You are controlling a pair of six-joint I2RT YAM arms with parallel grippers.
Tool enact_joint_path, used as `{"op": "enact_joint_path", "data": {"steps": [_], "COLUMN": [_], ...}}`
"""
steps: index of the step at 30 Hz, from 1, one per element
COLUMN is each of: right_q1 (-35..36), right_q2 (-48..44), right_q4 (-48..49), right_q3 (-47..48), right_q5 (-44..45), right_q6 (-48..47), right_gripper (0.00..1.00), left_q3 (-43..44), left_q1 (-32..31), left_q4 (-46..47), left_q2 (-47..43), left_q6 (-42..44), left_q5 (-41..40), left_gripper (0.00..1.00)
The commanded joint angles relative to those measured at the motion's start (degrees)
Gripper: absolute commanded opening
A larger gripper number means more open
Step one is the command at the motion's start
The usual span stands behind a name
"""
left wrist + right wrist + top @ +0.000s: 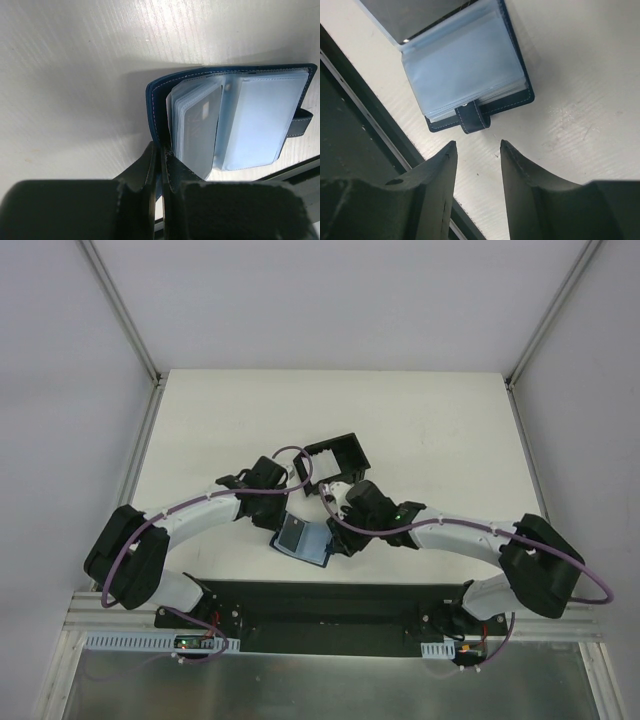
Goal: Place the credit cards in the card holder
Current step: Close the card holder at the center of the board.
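The navy card holder (305,539) lies open near the table's front edge, between both grippers. My left gripper (161,150) is shut on the edge of its left cover (156,107) and holds that cover up. A dark grey credit card (200,125) sits in a clear sleeve; the other sleeves (260,125) lie flat to the right. My right gripper (477,145) is open and empty, just short of the holder's snap tab (473,117), on the holder's (465,65) right side. No loose cards show on the table.
A black square tray (335,462) with raised walls stands just behind the two grippers. The dark front rail (330,600) runs along the table's near edge, close to the holder; it also shows in the right wrist view (350,115).
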Motion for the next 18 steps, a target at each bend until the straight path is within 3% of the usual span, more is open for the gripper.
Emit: {"op": "enact_joint_path", "data": {"steps": [1,18], "right_q1": [2.2,3.7], "right_q2": [3.4,13.0], "right_q4": [-1.5,4.3], "right_q3": [4.3,6.5], "right_q5": [1.8,1.4], "right_q6": [-6.4,-8.9], "right_gripper": [0.43,0.47], "left_q3": [2.0,1.8], "left_q1": [0.3,0.3], "left_q4": [-2.3,-2.4], "left_q2": [0.5,1.1], "left_q6": [2.1,1.8], "left_q5": [-0.9,-0.6], "left_gripper": [0.0,0.0]}}
